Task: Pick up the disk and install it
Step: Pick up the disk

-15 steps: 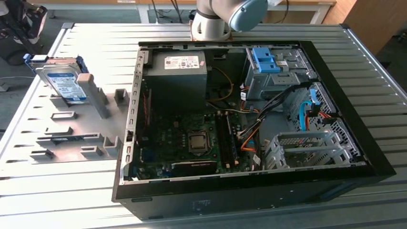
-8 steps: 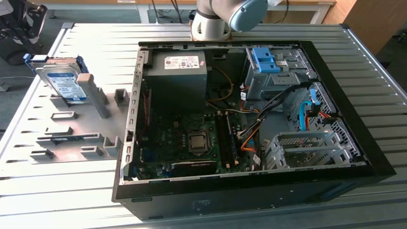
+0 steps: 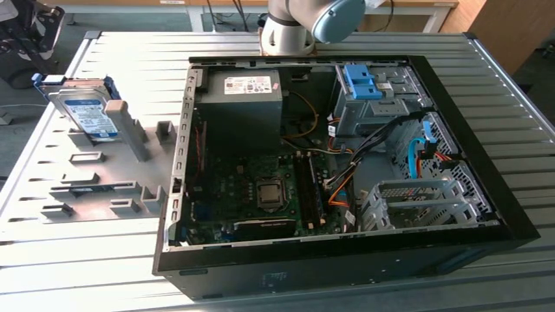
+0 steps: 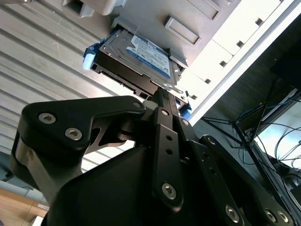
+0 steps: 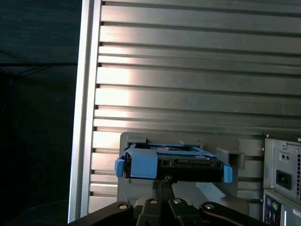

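Disk (image 3: 85,112) on edge in grey holder (image 3: 130,133), tilted, label outward

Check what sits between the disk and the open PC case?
In the exterior view, grey upright blocks of the fixture plate stand between the disk and the case.

A robotics lab or workshop: a slatted metal bench (image 3: 87,273) carries an opened desktop computer case (image 3: 347,263) beside a robot arm's base (image 3: 286,32).

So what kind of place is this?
Probably a robotics lab or workshop: a robot arm at a ribbed metal table, with an open computer case and a disk in a grey holder on it.
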